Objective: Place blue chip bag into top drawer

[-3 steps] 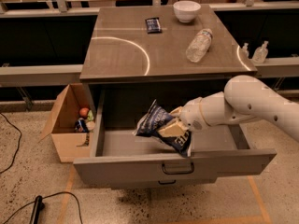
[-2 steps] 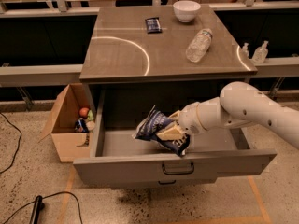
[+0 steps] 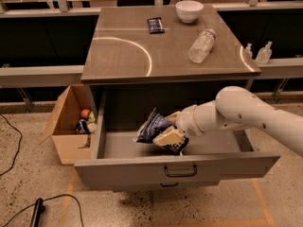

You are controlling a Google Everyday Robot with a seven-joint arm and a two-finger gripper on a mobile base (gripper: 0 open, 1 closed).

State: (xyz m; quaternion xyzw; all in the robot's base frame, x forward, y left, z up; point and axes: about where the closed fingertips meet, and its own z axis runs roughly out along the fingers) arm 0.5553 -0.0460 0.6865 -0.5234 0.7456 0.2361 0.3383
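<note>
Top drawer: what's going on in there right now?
The robot's arm reaches into the open top drawer, and its gripper is open at the blue chip bag, low inside the drawer, near the middle. The bag has been released. On the counter above are a water bottle, a white bowl and a small dark packet, none being handled.

The hand (image 3: 169, 139) hangs just below the front edge of a grey tabletop (image 3: 142, 56) crossed by a bright arc of reflected light. Below it lies speckled floor (image 3: 118, 207) with an orange tape line (image 3: 260, 200); left of the hand in view sits an open cardboard box (image 3: 71, 150), a black cable (image 3: 37, 209) lower left.
</note>
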